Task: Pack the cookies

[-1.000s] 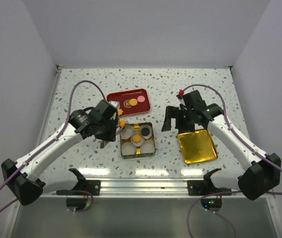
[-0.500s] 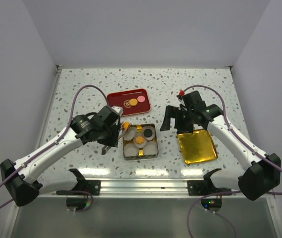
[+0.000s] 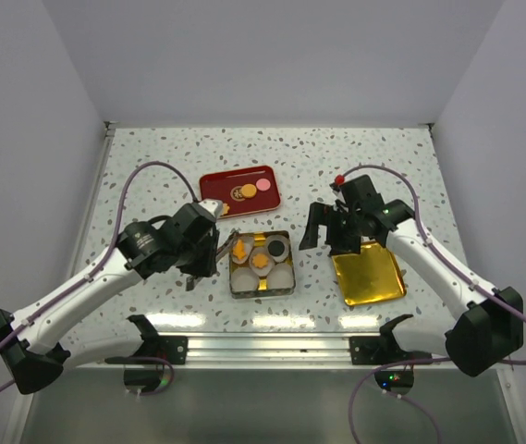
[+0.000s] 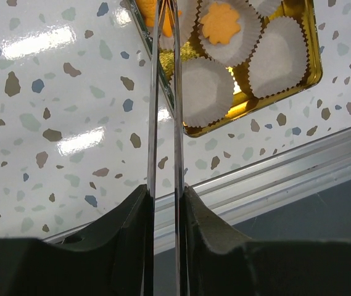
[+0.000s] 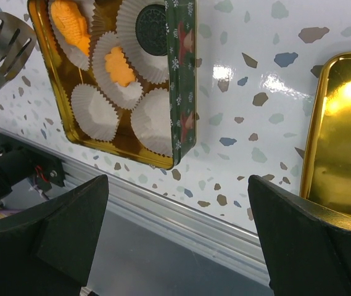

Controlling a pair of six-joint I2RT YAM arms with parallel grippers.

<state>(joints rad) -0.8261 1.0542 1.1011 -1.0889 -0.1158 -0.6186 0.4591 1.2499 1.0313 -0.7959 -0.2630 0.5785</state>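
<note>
Easing the tongs [image 4: 163, 123] apart gently should seat the orange cookie [image 5: 70, 28] flat in the tin's far-left paper cup [image 4: 187, 15]. Left gripper [image 4: 165, 191] clasps the tongs; right gripper [image 5: 175, 206] gapes, holding nothing. Tin [image 3: 261, 291]: three cups filled, two near cups [image 4: 206, 89] bare. Red tray [image 3: 221, 180], far: three cookies [image 3: 249, 190] waiting.

The left arm [image 3: 68, 296] and the right arm [image 3: 438, 268] are built alike. Both have smooth white shells along the links, black housings at the joints, and bulky black base blocks at the near edge of the tabletop [image 3: 383, 148]. A thin purple cable [image 3: 152, 165] arcs along each arm above the tabletop. The left hand [image 4: 165, 194] and right hand [image 3: 324, 231] are matte black with thick, wedge-shaped fingers [image 5: 70, 228]. A small red cap [image 3: 338, 176] marks the right wrist.
</note>
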